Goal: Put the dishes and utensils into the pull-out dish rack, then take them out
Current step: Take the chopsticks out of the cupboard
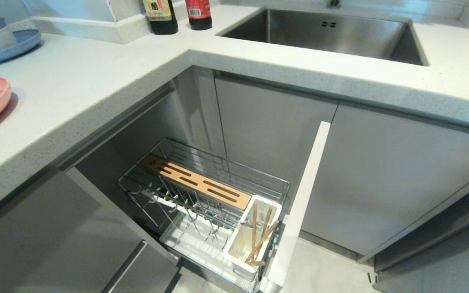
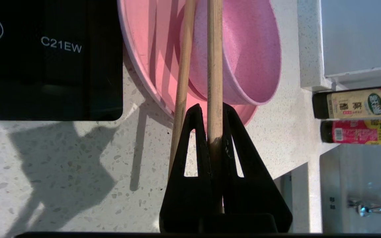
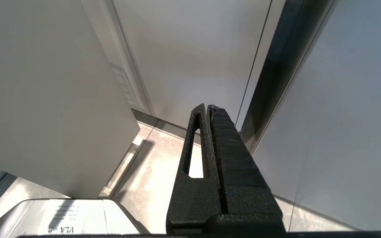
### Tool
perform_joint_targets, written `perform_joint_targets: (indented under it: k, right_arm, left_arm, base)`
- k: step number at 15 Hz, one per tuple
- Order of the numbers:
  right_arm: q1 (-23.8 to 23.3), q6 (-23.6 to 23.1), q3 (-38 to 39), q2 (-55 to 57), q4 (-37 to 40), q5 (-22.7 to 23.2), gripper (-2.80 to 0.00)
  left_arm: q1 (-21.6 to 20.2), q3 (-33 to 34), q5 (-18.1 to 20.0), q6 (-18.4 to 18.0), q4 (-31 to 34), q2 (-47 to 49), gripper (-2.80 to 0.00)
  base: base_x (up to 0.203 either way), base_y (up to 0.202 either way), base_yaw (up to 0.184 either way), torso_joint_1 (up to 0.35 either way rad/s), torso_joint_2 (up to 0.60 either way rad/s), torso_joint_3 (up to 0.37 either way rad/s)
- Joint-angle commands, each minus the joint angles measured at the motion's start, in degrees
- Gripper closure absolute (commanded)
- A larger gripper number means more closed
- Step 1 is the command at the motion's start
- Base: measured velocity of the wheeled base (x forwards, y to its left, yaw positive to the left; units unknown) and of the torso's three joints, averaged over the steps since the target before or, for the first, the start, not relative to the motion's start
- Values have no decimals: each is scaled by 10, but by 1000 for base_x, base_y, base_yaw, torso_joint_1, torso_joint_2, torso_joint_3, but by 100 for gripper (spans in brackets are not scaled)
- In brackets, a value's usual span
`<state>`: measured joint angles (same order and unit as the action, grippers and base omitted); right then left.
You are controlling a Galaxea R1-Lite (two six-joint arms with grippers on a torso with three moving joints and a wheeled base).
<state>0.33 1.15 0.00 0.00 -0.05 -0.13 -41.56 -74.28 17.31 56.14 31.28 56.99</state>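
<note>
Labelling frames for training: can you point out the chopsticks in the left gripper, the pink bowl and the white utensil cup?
chopsticks [image 2: 215,66], left wrist view, shaft above the gripper.
pink bowl [image 2: 246,53], left wrist view, outer wall.
white utensil cup [image 1: 234,244], head view, near side wall.

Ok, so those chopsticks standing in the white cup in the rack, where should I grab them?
Probably grip the chopsticks by their upper ends, coming down from above. They lean in the white utensil cup, whose walls enclose the lower parts; only the tops stick out clear of the rim.
</note>
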Motion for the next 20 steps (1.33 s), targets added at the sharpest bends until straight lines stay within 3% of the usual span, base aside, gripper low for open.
perform_joint_targets:
  k: [1, 4, 14, 20]
  right_arm:
    - [0, 0, 1, 0, 0, 0, 0]
    - [0, 0, 1, 0, 0, 0, 0]
    - [0, 0, 1, 0, 0, 0, 0]
    - [0, 0, 1, 0, 0, 0, 0]
  left_arm:
    - [0, 2, 1, 12, 3, 8, 0]
    - [1, 6, 5, 14, 4, 13, 0]
    - [5, 0, 78, 18, -11, 46, 0]
    - [10, 0, 90, 19, -24, 53, 0]
  base:
    - [0, 0, 0, 0, 0, 0]
    - [0, 0, 0, 0, 0, 0]
    - [0, 0, 0, 0, 0, 0]
    - [0, 0, 0, 0, 0, 0]
